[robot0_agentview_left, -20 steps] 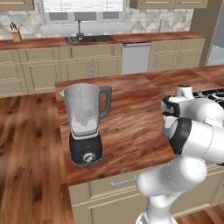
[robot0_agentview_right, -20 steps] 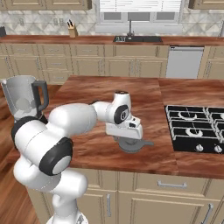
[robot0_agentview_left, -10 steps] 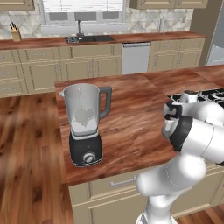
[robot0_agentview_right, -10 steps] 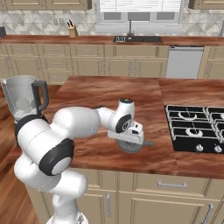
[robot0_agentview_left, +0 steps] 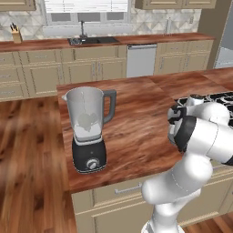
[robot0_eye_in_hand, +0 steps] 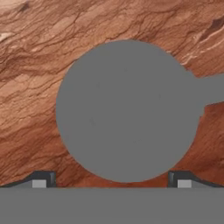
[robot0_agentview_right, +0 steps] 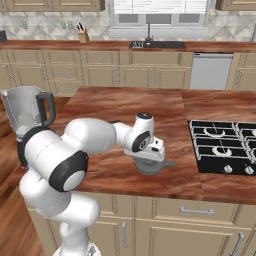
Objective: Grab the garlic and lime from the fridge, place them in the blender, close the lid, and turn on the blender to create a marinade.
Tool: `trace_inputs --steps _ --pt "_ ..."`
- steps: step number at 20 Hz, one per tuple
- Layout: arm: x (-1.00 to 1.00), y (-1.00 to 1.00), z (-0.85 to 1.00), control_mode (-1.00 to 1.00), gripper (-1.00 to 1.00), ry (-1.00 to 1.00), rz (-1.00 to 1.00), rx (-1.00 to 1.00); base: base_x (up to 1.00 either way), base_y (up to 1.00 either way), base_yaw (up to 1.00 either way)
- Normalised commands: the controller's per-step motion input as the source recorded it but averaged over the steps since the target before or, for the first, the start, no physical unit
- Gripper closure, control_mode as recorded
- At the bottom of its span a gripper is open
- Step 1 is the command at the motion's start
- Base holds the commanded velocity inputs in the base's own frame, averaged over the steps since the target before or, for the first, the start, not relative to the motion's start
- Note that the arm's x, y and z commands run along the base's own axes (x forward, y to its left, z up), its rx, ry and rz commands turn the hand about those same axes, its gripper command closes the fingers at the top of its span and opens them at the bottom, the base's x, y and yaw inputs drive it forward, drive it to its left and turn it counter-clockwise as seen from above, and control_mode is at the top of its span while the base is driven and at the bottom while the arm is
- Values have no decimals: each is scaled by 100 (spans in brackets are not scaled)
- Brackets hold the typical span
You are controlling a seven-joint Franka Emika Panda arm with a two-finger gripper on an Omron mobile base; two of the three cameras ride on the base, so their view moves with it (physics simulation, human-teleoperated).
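Lid lies flat on counter directly under gripper, jaws spread wide

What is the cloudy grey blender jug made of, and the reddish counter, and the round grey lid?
The tapered blender jug looks like glass or plastic, cloudy grey. The reddish-brown countertop looks like polished wood, with wavy grain streaks. The round dark grey lid looks like matte plastic, flat and without shine, though that is a guess.

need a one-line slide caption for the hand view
Open pincer hovers directly above the round grey lid lying on the reddish wooden counter, fingertips on either side of it.
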Motion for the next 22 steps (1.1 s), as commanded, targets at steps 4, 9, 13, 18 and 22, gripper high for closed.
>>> trace_inputs --steps 4,9,13,18,22 --pt "3 -28 -18 -100 -100 0 4 0 0 0 0" --pt "12 -7 -13 -100 -100 0 0 0 0 0 0" --pt "42 0 -4 -100 -100 0 0 0 0 0 0" --pt "42 0 -1 -100 -100 0 0 0 0 0 0" --pt "9 -17 -26 -100 -100 0 0 0 0 0 0"
